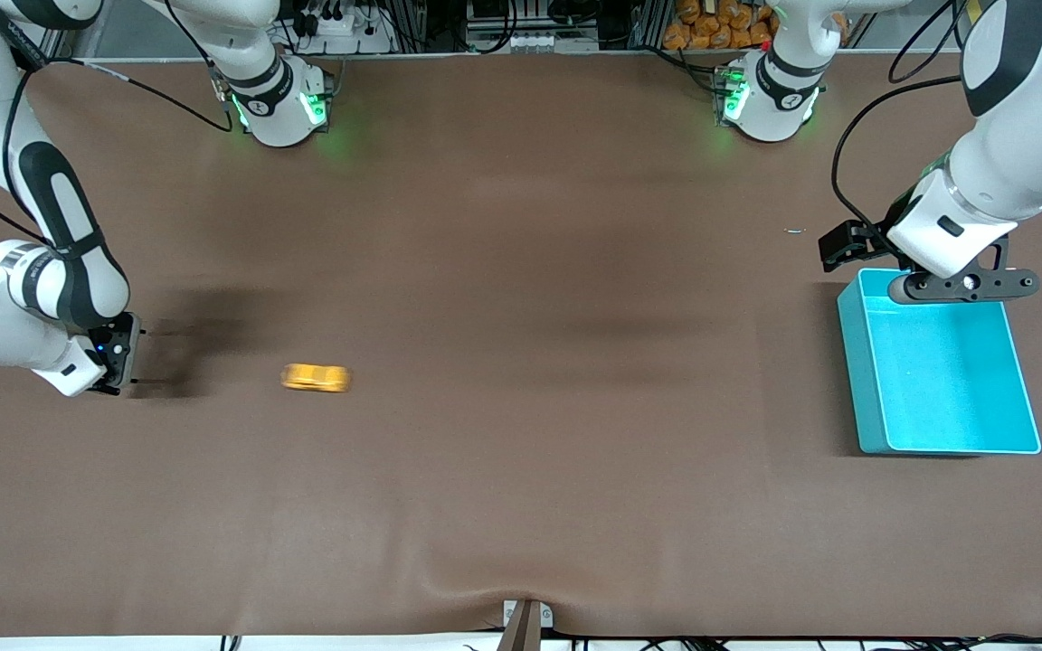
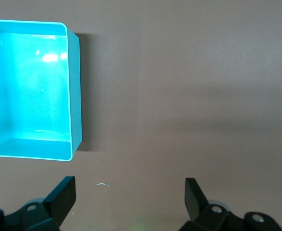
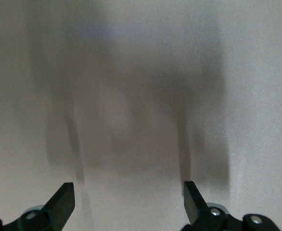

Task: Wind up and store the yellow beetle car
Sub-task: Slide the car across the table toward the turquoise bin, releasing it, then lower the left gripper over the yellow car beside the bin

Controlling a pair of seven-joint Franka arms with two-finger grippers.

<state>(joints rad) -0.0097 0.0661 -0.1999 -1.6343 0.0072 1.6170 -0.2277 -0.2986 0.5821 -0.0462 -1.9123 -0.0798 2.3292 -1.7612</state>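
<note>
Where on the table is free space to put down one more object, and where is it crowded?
The wide brown stretch between the yellow beetle car and the teal bin is bare. The bin itself holds nothing. It is tight only at the ends: the open left tool by the bin, the open right tool near the car.

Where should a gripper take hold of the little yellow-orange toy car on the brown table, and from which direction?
Probably from straight above, fingers closing across the narrow width of the little yellow-orange toy car. It lies on the brown table with its long axis running between the arms' ends, so its long flanks offer roughly parallel faces. It looks blurred, perhaps rolling, so wait until it stops. The open right gripper is closest.
</note>
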